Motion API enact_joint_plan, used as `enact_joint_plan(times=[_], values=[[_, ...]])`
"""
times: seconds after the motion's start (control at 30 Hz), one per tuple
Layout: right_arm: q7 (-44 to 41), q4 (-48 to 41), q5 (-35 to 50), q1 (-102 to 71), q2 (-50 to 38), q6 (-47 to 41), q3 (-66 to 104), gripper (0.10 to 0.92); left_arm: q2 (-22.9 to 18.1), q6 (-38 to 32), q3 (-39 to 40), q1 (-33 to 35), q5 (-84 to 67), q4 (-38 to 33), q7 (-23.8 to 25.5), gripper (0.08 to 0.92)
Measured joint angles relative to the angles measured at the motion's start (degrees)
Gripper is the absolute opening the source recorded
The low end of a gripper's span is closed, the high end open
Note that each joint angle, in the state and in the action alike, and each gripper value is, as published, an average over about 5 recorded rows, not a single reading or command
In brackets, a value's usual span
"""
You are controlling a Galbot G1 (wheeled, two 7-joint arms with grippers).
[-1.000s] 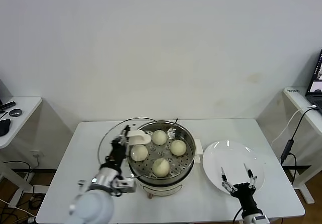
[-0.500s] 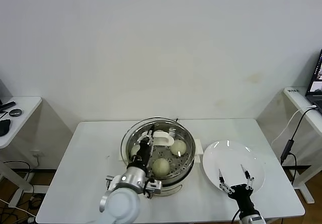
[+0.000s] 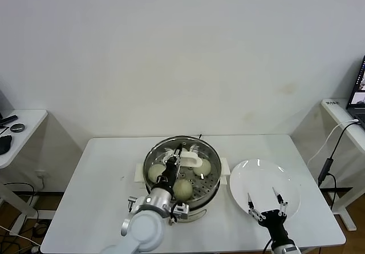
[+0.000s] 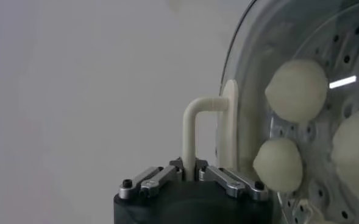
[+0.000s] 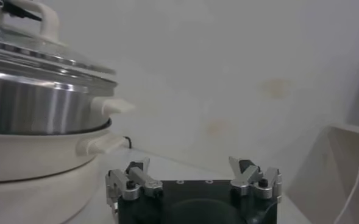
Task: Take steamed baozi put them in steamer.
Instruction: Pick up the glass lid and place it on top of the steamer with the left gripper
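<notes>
The steamer (image 3: 215,177) stands mid-table, steel with a white base. My left gripper (image 3: 174,164) is shut on the white handle (image 3: 191,161) of the round glass lid and holds the lid over the steamer's top. Three baozi (image 3: 155,173) (image 3: 182,189) (image 3: 202,167) show through the glass on the perforated tray; a fourth is hidden behind the handle. In the left wrist view the fingers (image 4: 189,173) clamp the handle (image 4: 194,122), with baozi (image 4: 296,90) (image 4: 278,164) behind the glass. My right gripper (image 3: 266,204) is open and empty above the near edge of the plate.
A flat white plate (image 3: 259,180) lies right of the steamer with nothing on it. The right wrist view shows the steamer (image 5: 39,103) with the lid (image 5: 39,52) on top, and my right gripper (image 5: 194,173). Side tables stand at far left and far right.
My left gripper has carried the glass lid from the steamer's left side rightward until it covers the steamer. The right gripper has barely moved.
</notes>
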Motion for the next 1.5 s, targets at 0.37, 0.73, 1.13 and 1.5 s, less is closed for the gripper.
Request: enact_joint_plan(times=[0.37, 0.73, 1.13, 1.5], values=[[-0.03, -0.02, 0.15, -0.12, -0.24, 0.10, -0.10, 0.823, -0.85, -0.14, 0.48, 0.04, 0.25, 1.29, -0.66, 0.167], [-0.10, -0.13, 0.43, -0.11, -0.46, 0.16, -0.35, 0.823, -0.91, -0.24, 0.28, -0.18, 0.54, 2.38, -0.87, 0.167], [-0.11, 0.05, 0.59, -0.32, -0.40, 0.10, -0.36, 0.823, -0.87, -0.37, -1.54, 2.00, -1.98, 0.28, -1.92, 0.301], [-0.16, 0.39, 0.32, -0.44, -0.31, -0.23, -0.90, 0.823, 1.24, -4.49, -7.34, 9.98, -20.65, -8.01, -7.08, 0.631]])
